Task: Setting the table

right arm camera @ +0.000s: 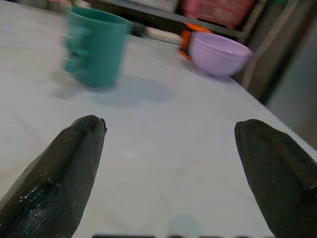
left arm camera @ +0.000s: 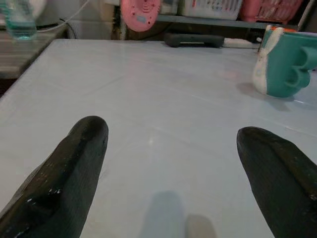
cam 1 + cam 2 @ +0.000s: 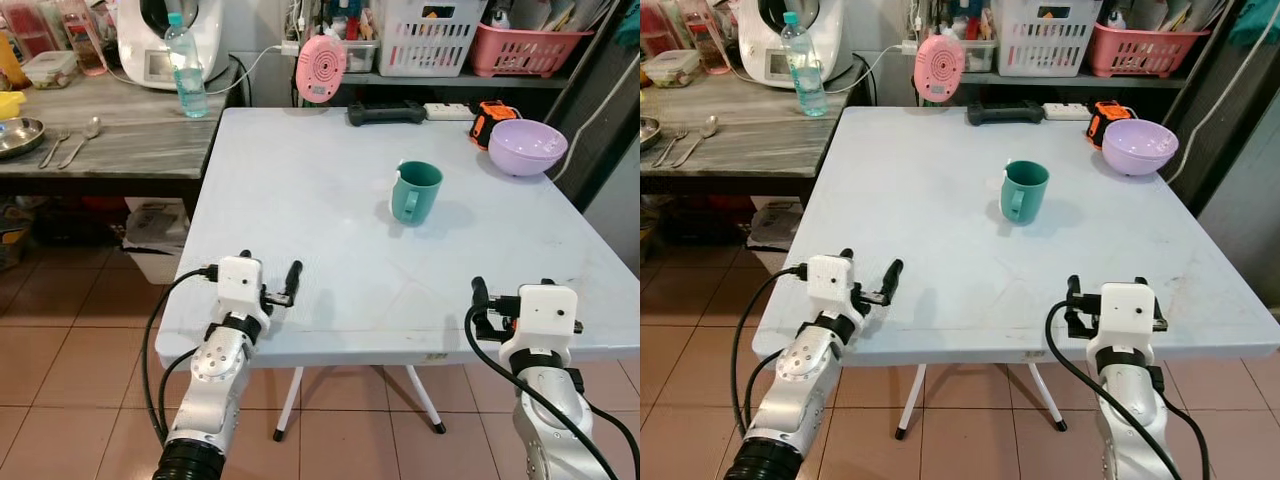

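A pale grey-blue bench [image 3: 300,200] stands before the robot, and both arms reach over its near edge. The left hand [image 2: 173,163] hovers low above the near left part of the top, its two black fingers [image 2: 69,168] spread wide with nothing between them. The right hand [image 1: 171,163] sits over the near right edge, its fingers [image 1: 64,168] likewise spread apart and holding nothing. A teal mug [image 3: 415,192] stands upright near the middle of the bench, a little to the right, with its handle turned toward the robot. A lilac bowl [image 3: 527,146] rests upright at the far right corner, well apart from the mug. Just beside the bowl, toward the back edge, lies an orange and black object [image 3: 490,118] that is too small to identify. A dark bar-shaped item [image 3: 387,112] and a white power strip [image 3: 447,110] lie along the far edge. A round pink device [image 3: 322,68] stands at the far left corner. To the left is a second bench [image 3: 120,130] with a grey wood-grain top, carrying a clear water bottle [image 3: 186,68], a white kitchen appliance [image 3: 165,40], a metal dish [image 3: 18,135], and a fork [image 3: 55,146] and spoon [image 3: 82,138] lying side by side. White [image 3: 432,35] and pink [image 3: 528,48] baskets sit on a shelf behind. The floor [image 3: 70,350] is reddish-brown tile.
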### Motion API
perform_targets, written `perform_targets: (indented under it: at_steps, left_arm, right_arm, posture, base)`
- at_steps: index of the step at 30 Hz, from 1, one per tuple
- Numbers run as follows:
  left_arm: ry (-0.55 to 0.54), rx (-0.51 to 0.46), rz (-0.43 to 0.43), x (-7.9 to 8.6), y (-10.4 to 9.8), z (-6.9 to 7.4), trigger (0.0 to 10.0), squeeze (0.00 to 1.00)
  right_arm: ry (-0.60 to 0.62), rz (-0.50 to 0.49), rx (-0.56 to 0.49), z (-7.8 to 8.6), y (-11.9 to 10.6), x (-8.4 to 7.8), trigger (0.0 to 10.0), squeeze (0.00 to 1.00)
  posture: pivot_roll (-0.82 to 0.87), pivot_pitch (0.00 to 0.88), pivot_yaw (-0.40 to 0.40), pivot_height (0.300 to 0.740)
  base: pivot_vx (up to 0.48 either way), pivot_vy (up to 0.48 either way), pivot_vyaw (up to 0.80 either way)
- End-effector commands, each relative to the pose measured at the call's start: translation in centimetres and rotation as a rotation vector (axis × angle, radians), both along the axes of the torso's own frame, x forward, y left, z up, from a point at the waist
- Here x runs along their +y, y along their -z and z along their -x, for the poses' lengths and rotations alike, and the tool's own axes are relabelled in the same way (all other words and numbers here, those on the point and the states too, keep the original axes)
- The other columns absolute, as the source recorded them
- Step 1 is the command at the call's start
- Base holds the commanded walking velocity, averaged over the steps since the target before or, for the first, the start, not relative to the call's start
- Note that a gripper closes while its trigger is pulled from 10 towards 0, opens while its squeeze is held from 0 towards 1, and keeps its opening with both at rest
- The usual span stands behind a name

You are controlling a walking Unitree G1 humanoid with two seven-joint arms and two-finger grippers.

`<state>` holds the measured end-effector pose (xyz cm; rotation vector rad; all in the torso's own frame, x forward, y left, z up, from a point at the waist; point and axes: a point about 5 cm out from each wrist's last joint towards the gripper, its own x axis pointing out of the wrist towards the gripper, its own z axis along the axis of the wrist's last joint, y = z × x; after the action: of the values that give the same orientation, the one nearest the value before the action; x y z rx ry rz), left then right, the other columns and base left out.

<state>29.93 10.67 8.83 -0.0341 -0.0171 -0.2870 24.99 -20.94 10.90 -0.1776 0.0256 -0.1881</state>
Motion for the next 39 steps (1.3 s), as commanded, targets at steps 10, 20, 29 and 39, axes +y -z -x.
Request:
perform_targets:
  at_steps: [10, 20, 29, 39]
  left_arm:
    - [0.017, -0.024, -0.001, 0.3, -0.4, 0.0, 10.0, 0.0]
    - [0.03, -0.026, 0.0, 0.1, -0.3, 0.1, 10.0, 0.0]
    - [0.041, -0.024, -0.002, -0.1, -0.3, 0.2, 10.0, 0.0]
    - [0.138, -0.005, 0.012, -0.9, 0.0, 0.9, 10.0, 0.0]
  right_arm:
    - [-0.008, -0.008, -0.011, -0.1, -0.1, 0.4, 10.0, 0.0]
    - [-0.008, -0.007, -0.012, -0.2, -0.1, 0.4, 10.0, 0.0]
    - [0.001, -0.006, -0.015, -0.1, -0.1, 0.4, 10.0, 0.0]
    - [0.028, 0.008, -0.016, 0.1, 0.0, 0.2, 10.0, 0.0]
  posture:
    - [-0.21, 0.0, 0.014, 0.74]
    - [-0.21, 0.0, 0.011, 0.74]
    - [-0.21, 0.0, 0.016, 0.74]
    - [-0.21, 0.0, 0.018, 0.74]
  base:
    - [0.128, 0.0, 0.0]
    - [0.3, 0.0, 0.0]
    - [0.332, 0.0, 0.0]
    - [0.128, 0.0, 0.0]
